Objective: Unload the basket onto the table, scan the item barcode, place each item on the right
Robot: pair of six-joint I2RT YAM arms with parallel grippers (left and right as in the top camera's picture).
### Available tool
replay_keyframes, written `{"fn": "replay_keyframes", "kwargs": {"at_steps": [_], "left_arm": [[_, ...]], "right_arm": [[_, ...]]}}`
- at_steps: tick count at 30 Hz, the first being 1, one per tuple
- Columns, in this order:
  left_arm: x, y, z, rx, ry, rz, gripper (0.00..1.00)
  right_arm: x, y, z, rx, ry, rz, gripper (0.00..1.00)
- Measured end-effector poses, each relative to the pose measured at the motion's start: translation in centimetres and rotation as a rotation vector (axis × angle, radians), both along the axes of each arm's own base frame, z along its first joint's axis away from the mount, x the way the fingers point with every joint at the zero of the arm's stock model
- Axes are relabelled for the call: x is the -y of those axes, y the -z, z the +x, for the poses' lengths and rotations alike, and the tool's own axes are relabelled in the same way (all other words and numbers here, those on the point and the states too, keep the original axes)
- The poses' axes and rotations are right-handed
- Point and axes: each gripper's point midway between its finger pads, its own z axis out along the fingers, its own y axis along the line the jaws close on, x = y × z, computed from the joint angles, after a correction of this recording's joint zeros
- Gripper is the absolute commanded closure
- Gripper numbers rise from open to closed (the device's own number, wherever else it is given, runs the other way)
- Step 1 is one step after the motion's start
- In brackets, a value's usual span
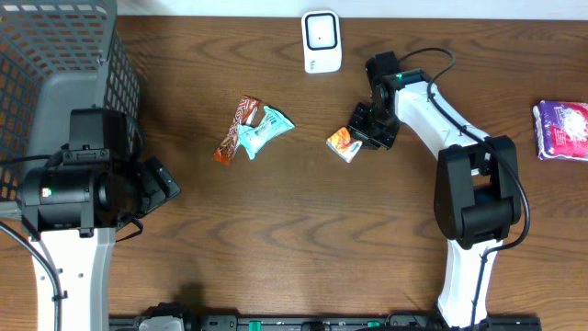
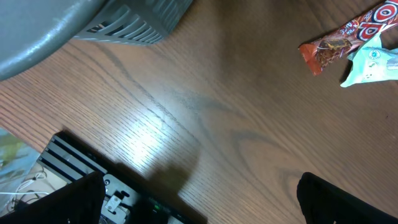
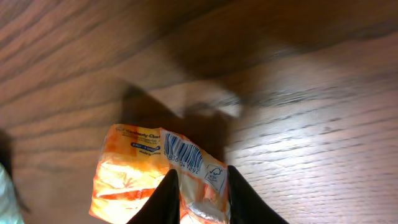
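Right gripper (image 3: 201, 174), jaws narrowly parted around the packet (image 3: 127, 177), grip unclear, may let it slip barcode-down short of the scanner (image 1: 322, 41).

Overhead, the dark brown wooden desk (image 1: 303, 230) is evenly, fairly brightly lit and sharp, with only faint soft shadows. In the left wrist view a white glare patch lies on the wood near the camera, and the grey plastic mesh basket (image 2: 56, 31) at far left is blurred. The right wrist view is dim and warm. Broad shadow darkens the desk beyond the orange crinkled packet (image 3: 137, 180), and the black fingers (image 3: 163, 199) of the right hand (image 3: 202, 174) are soft silhouettes.
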Motion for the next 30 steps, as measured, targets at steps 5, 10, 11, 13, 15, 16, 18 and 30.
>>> {"fn": "replay_keyframes", "kwargs": {"at_steps": [5,10,11,13,15,16,18,30], "left_arm": [[0.0,0.0,0.0,0.0,0.0,0.0,0.02],[0.0,0.0,0.0,0.0,0.0,0.0,0.02],[0.0,0.0,0.0,0.0,0.0,0.0,0.02],[0.0,0.0,0.0,0.0,0.0,0.0,0.02],[0.0,0.0,0.0,0.0,0.0,0.0,0.02],[0.0,0.0,0.0,0.0,0.0,0.0,0.02],[0.0,0.0,0.0,0.0,0.0,0.0,0.02],[0.0,0.0,0.0,0.0,0.0,0.0,0.02]], "right_arm": [[-0.5,-0.4,-0.6,0.004,-0.088,0.03,0.45],[-0.5,-3.5,-0.8,0.074,-0.183,0.04,0.26],[-0.6,-4.4,-0.8,0.101,-0.21,0.041,0.22],[-1.0,-5.7,-0.8,0.145,-0.262,0.044,0.16],[-1.5,-6.4,-1.0,0.173,-0.315,0.045,0.14],[-2.0,-6.5,-1.1,0.183,-0.35,0.044,0.14],[-3.2,-6.5,-1.7,0.201,-0.432,0.044,0.19],[-9.0,-6.2,-4.7,0.291,-0.831,-0.036,0.3]]}}
